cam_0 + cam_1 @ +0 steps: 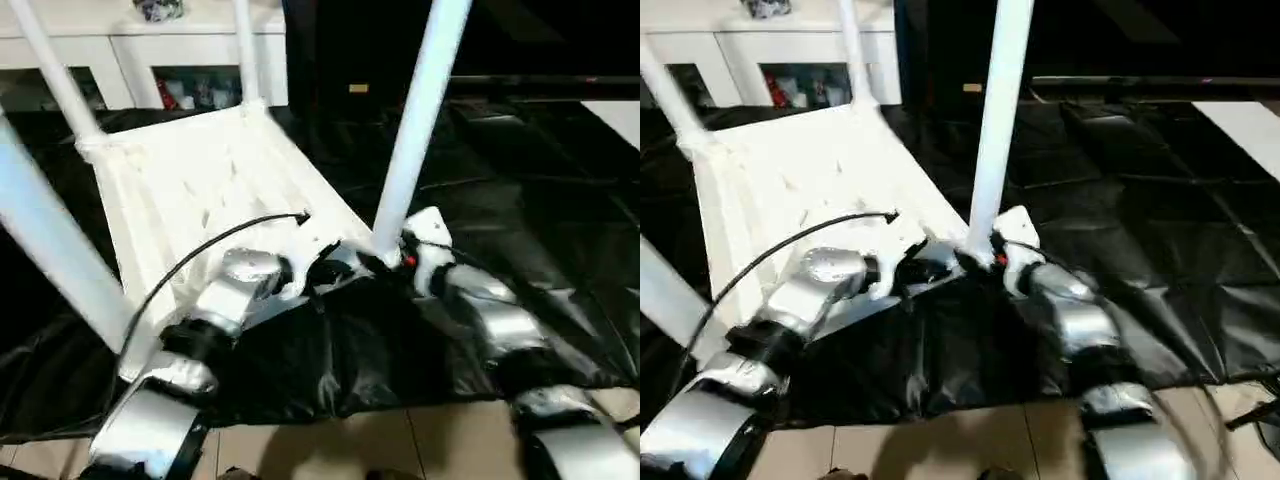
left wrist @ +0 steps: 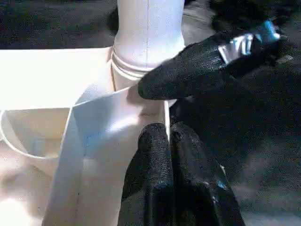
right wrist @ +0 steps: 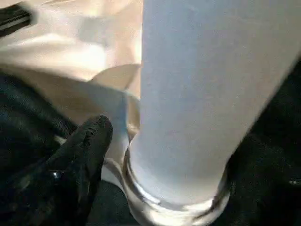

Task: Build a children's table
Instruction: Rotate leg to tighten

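Table: your all-white plastic children's table (image 1: 200, 180) lies upside down on the black plastic sheet (image 1: 520, 220) spread over a work table, ribbed underside up, four legs pointing upward.
Leg: the long white tapered tubular leg (image 1: 415, 120) at the corner nearest you stands in its round socket, long axis rising almost straight up, leaning slightly to your right.
Right pincer (image 1: 395, 255): at the leg's base, just right of the socket; one black finger (image 2: 188, 75) touches the collar, but you cannot tell how wide the pincer stands.
Left pincer (image 2: 170, 141): fingers closed on the table's corner wall.
Nearer arm: your right, judging by the leg's base.
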